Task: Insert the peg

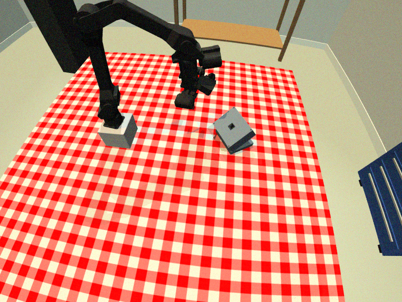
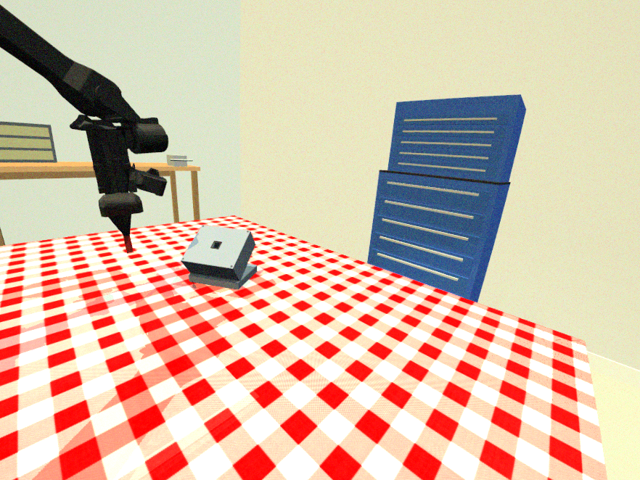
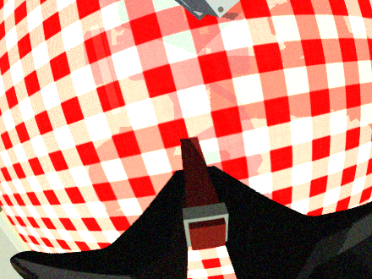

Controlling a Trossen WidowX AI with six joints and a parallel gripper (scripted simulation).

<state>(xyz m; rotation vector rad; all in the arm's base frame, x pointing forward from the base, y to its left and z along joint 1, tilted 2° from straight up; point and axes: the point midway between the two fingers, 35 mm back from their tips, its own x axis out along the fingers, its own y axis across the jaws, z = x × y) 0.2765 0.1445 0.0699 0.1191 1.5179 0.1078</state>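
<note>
My gripper (image 1: 185, 103) (image 2: 122, 227) (image 3: 195, 176) is shut on a slim dark red square peg (image 2: 127, 241) (image 3: 196, 170). The peg hangs upright from the fingers, its lower end well above the red checked cloth (image 1: 162, 211). In the top view the gripper hides the peg. The grey sloped panel (image 1: 240, 131) (image 2: 232, 249) stands on the cloth to the right of the gripper, apart from it. Its face carries one small square hole (image 1: 230, 126) (image 2: 215, 245). In the wrist view only the panel's lower corner shows at the top edge.
The arm's grey base block (image 1: 118, 134) sits at the left of the cloth. A blue drawer cabinet (image 1: 384, 201) (image 2: 444, 196) stands off the table's right side. A wooden table (image 1: 230, 32) (image 2: 77, 167) stands behind.
</note>
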